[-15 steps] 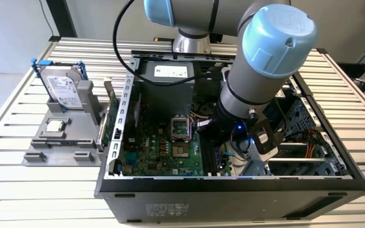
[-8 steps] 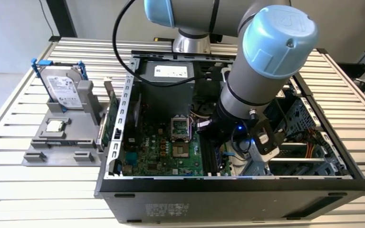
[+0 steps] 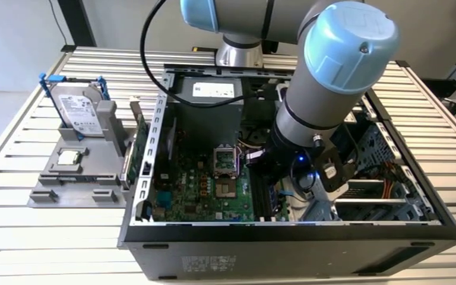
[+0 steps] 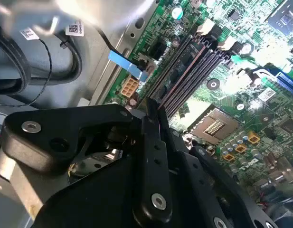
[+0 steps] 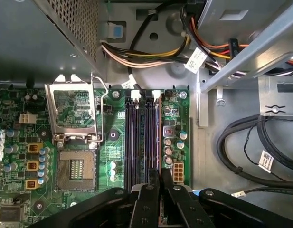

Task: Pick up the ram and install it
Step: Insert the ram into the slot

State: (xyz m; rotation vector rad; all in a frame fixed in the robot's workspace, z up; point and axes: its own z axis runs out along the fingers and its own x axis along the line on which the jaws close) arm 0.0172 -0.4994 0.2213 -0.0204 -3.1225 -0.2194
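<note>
The ram, a long narrow green board, stands on edge in the memory slot nearest the open computer case's cable side. My gripper is down inside the case, right at the ram. It hangs close above the dark memory slots, in line with the slot nearest the case's cable side. In both wrist views its black fingers lie together and shut, and the ram's thin edge runs in between the tips. The memory slot under my gripper is filled.
The grey holder outside the case carries a silver hard drive with blue rails and a small square processor chip. Beside the slots is the open processor socket. Cable bundles and a metal bracket crowd the other side.
</note>
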